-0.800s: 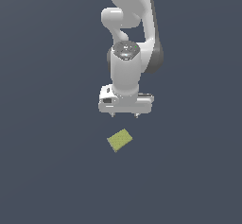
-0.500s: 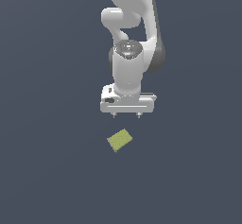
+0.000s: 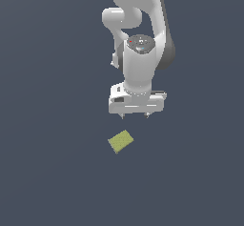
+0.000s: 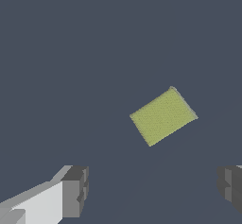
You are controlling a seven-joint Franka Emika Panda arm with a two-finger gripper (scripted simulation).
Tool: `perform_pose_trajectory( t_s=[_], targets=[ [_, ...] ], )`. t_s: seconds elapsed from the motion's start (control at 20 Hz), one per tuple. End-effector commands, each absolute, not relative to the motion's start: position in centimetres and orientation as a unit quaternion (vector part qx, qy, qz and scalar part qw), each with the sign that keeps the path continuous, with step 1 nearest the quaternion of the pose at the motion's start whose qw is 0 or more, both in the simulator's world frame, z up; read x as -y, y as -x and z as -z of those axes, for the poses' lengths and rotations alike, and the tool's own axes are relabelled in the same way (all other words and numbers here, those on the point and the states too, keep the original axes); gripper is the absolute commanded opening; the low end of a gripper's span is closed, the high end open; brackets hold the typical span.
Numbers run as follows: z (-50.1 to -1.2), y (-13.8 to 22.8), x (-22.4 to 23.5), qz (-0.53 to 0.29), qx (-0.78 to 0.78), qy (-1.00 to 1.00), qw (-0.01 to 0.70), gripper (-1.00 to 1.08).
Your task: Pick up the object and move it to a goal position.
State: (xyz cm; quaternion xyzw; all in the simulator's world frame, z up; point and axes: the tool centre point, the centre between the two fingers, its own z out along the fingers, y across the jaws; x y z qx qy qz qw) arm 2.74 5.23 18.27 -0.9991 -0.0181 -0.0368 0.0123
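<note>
The object is a small flat yellow-green block lying on the dark floor, turned at an angle. In the wrist view the object shows its textured face, apart from both fingers. My white gripper hangs above the floor, a little behind the block and toward the exterior view's right. Its dark fingertips stand far apart, wider than the block, with nothing between them. The gripper is open.
The white arm rises behind the gripper in the exterior view. Flat dark grey floor surrounds the block on all sides.
The gripper has shifted slightly toward the exterior view's right. The block has not moved.
</note>
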Motion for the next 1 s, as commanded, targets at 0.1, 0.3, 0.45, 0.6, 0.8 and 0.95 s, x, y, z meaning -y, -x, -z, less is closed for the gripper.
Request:
perform_pose_trajectory(
  t_s=[0.1,0.3,0.45,0.6,0.8,0.95],
  targets=[
    [-18.0,-2.8,-5.0,0.035,0.006,0.999,0.013,1.00],
    [-17.4,-3.1,-4.8,0.033,-0.017,0.999,0.014,1.00],
    [-16.8,-3.3,-4.5,0.030,-0.043,0.998,0.015,1.00],
    [-16.0,-3.6,-4.1,0.027,-0.076,0.997,0.016,1.00],
    [-14.7,-4.1,-3.5,0.022,-0.130,0.991,0.017,1.00],
    [-13.5,-4.5,-3.0,0.018,-0.175,0.984,0.016,1.00]
  ],
)
